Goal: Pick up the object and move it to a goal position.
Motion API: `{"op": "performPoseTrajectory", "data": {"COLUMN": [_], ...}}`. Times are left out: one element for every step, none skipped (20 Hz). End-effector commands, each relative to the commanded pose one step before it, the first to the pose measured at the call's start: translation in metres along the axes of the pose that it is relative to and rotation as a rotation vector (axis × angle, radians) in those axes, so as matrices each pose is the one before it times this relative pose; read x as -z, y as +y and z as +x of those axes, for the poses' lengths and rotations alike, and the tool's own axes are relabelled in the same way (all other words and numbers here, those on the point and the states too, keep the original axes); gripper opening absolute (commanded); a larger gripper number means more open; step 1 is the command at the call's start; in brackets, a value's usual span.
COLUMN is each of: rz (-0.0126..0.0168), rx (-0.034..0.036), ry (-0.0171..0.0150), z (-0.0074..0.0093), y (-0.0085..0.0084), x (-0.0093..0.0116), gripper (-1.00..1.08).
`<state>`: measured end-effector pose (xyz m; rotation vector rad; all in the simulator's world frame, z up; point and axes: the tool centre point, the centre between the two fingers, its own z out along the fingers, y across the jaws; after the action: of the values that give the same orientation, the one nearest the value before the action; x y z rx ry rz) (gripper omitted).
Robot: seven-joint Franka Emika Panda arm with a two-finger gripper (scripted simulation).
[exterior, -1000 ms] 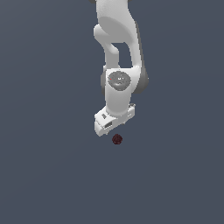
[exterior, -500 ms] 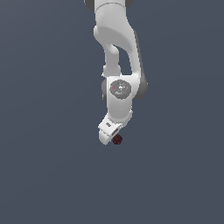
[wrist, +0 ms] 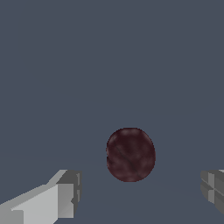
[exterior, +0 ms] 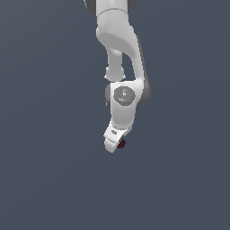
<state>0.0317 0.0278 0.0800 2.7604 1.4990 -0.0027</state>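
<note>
The object is a tiny dark red, mottled ball [wrist: 130,154] on the flat grey surface. In the exterior view most of the ball [exterior: 121,143] shows beside the white hand, which covers the rest. My gripper [wrist: 140,192] is open, with one fingertip [wrist: 65,192] on one side of the ball and the other fingertip [wrist: 213,188] on the other side. Neither touches the ball. In the exterior view the gripper [exterior: 112,146] hangs low under the white arm.
A plain grey surface [exterior: 54,179] fills both views. No goal marker shows.
The arm has come down and turned over the ball. The ball was fully visible below the hand a second ago; now the hand hides part of it.
</note>
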Motion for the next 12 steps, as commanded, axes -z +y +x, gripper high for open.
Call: {"op": "performPoseTrajectory", "data": {"rz": [-0.00043,-0.00001,0.00000,0.00033,0.00000,0.00000,0.00000,-0.00005,0.00000,-0.00004,-0.00004,-0.00003], "rx": [0.01512,0.00218,0.00069,-0.00459,0.00000,0.00000,0.00000,0.00069,0.00000,0.00069,0.00069,0.00069], "ry": [0.00148,0.00019,0.00006,-0.00056,0.00000,0.00000,0.00000,0.00005,0.00000,0.00005,0.00005,0.00005], "z": [0.00082,0.00011,0.00002,-0.00026,-0.00002,-0.00007,-0.00012,0.00019,-0.00022,0.00008,0.00002,-0.00004], "y": [0.00036,0.00004,0.00003,-0.00019,0.00001,0.00003,0.00004,-0.00021,0.00005,-0.00020,-0.00021,-0.00021], "x": [-0.00120,-0.00020,-0.00007,0.00024,-0.00040,-0.00118,-0.00196,-0.00270,-0.00351,-0.00424,-0.00498,-0.00570], "gripper": [1.00,1.00,1.00,1.00,1.00,1.00,1.00,1.00,1.00,1.00,1.00,1.00]}}
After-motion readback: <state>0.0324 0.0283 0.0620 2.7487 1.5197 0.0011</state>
